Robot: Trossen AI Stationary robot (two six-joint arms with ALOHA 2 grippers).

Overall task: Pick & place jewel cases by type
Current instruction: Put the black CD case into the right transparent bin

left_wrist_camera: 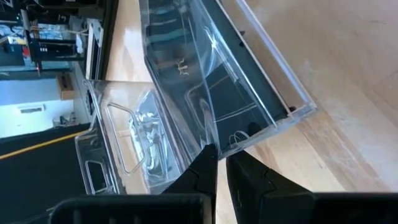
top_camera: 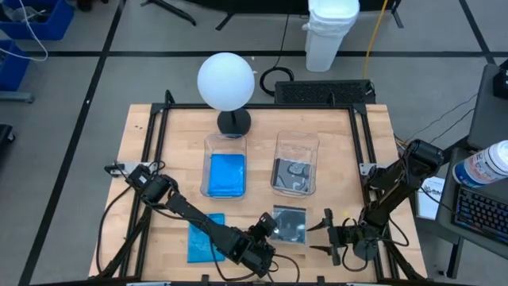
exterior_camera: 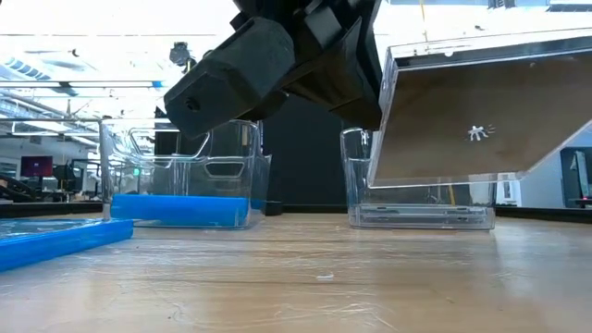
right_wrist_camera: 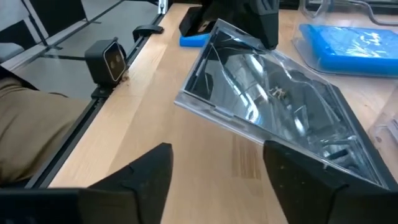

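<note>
Low view: the left pincer is cut off by the picture's upper edge, and its fingertips lie hidden behind the clear jewel case, whose right corner also runs out of frame. The blue jewel case left of that clear case is cropped at the picture's edge. High view: the right tub beyond the clear case holds a dark jewel case. Right wrist view: the tub holding blue cases is cropped.
</note>
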